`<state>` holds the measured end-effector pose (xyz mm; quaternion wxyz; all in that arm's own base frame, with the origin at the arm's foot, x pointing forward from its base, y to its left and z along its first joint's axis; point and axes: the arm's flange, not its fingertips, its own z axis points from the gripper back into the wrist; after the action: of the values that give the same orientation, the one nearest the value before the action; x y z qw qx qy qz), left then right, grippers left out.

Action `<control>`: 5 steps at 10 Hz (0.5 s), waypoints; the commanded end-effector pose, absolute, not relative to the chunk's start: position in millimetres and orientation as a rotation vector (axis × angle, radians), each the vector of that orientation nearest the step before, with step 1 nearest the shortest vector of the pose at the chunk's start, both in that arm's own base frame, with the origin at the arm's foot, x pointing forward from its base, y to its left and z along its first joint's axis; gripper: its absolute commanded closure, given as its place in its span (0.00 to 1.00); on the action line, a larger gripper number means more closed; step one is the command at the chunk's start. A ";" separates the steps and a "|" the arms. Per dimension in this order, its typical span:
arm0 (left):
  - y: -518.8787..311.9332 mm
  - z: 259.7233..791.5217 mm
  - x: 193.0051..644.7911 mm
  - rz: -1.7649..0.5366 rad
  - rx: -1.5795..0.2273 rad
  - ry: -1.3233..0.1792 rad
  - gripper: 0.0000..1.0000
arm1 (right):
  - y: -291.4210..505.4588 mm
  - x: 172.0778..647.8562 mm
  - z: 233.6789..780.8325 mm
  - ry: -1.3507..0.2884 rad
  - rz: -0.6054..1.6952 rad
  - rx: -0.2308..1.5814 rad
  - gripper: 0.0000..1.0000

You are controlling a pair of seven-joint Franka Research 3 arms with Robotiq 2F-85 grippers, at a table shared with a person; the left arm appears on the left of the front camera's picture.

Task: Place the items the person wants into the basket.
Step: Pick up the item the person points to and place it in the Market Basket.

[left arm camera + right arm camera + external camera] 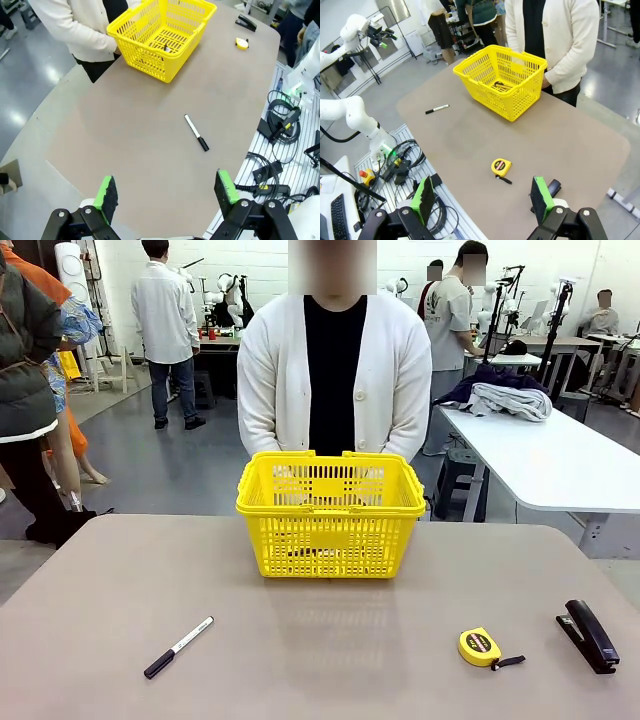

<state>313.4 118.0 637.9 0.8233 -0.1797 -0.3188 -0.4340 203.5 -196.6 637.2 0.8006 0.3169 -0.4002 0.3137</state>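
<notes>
Our left gripper (166, 189) has its jaws wide apart with nothing between them. It hangs over our own edge of the table (125, 150). Our right gripper (481, 197) is the same, with its jaws spread wide and nothing held, up above our side of the table.

Nearest the right gripper lies the round yellow tape measure (501, 166), flat on the table with its little black strap sticking out. It is not in the basket yet. A black stapler (588, 635) lies just past it, near the table's right edge. Out from the left gripper lies a marker (196, 132) with a white body and a black cap, alone on the bare table.

Farther off, in the middle of the far side, stands the yellow basket (330, 545). It is upright, with its handles lying down on the rim. The person (335, 370) stands right behind it with hands low, and we cannot see them pointing at anything.

Down on the basket floor we can see some small thin things (500, 86), dark with a bit of yellow — too small for us to say what they are. We think part of the job is done, since something is in there. We think the tape measure is what is left — if the person wants it. The marker and the stapler look like things to leave alone.
</notes>
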 end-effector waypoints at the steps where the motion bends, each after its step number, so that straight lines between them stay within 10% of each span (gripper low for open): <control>1: 125.6 639.7 309.9 -0.913 -0.388 -0.695 0.00 | -196.3 204.7 639.1 -0.881 0.684 0.697 0.00; 5: 125.6 639.7 309.9 -0.913 -0.388 -0.695 0.00 | -196.3 204.7 639.1 -0.881 0.684 0.697 0.00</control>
<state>311.3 124.3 639.4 0.8278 -0.1754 -0.3208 -0.4255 203.5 -196.6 637.2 0.8006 0.3169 -0.4002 0.3138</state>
